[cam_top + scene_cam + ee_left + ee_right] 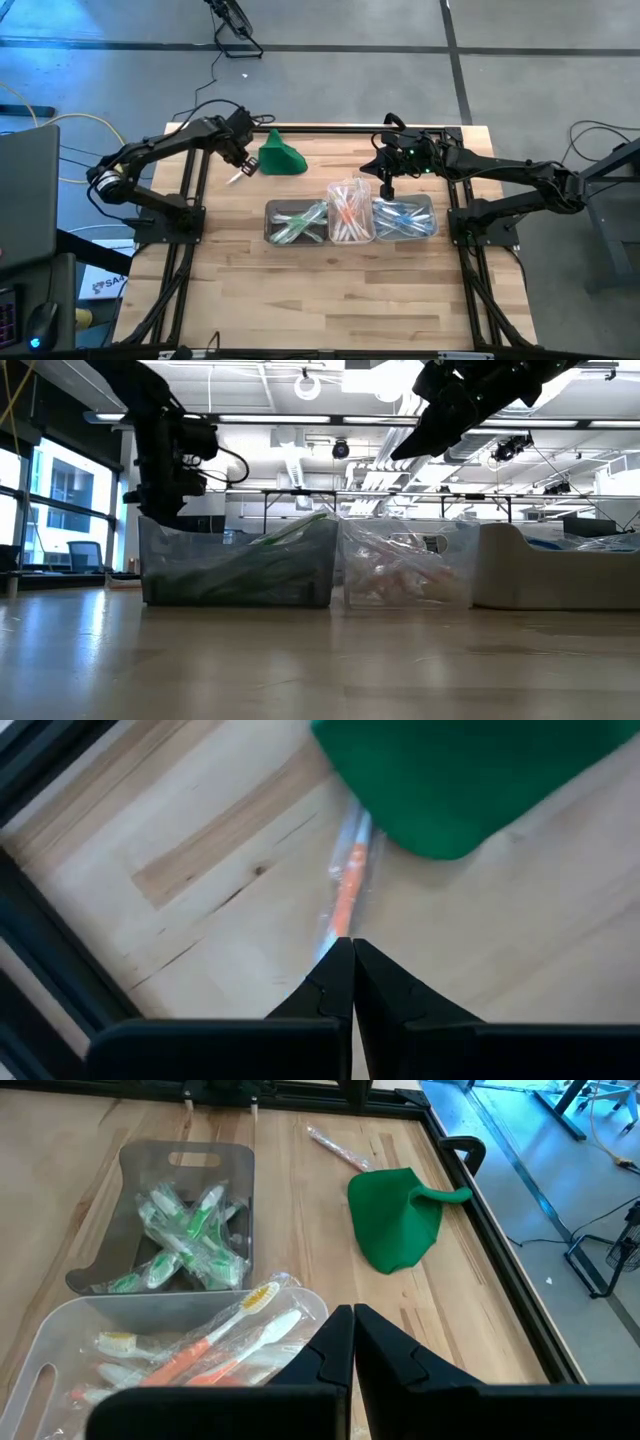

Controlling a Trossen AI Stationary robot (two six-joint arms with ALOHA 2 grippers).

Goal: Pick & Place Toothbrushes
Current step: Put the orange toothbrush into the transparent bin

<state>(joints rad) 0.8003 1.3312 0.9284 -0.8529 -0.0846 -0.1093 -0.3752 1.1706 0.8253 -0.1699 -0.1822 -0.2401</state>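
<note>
Seemingly unlabelled, an orange toothbrush (347,890) lies on the table below the closed, empty left claw (343,948); right claw (353,1320) closed, empty.

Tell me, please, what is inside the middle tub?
The middle tub holds wrapped toothbrushes with orange handles, lying piled and crossed. How many there are, and what lies beneath the top ones, cannot be seen.
</note>
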